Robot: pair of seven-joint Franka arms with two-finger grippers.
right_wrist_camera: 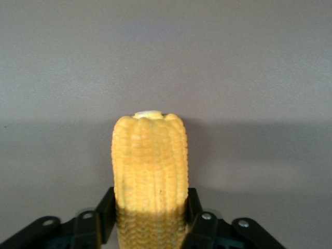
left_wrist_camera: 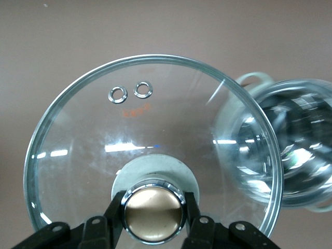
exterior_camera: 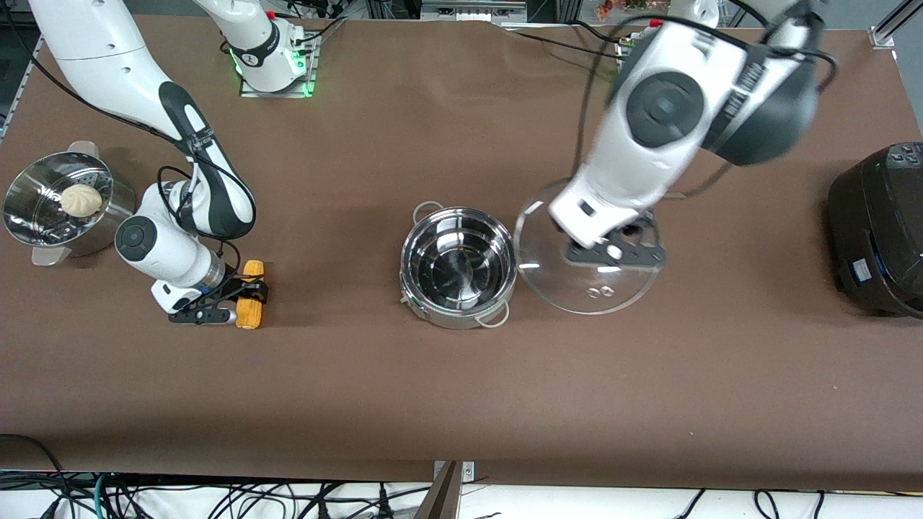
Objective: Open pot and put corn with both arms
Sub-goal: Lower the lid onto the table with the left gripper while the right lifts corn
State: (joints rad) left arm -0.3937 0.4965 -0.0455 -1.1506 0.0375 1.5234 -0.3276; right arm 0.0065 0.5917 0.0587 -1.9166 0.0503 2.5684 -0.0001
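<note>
Right tool (exterior_camera: 241,294) is closing around the corn (exterior_camera: 250,294), which lies on the counter (exterior_camera: 461,396) toward the right arm's end. The pot (exterior_camera: 458,267) stands uncovered mid-counter. Left tool (exterior_camera: 613,249) grips the knob (left_wrist_camera: 153,210) of the lid (exterior_camera: 588,249) beside the pot. Risk: an off-centre grip lets the cob tip during lifting.
</note>
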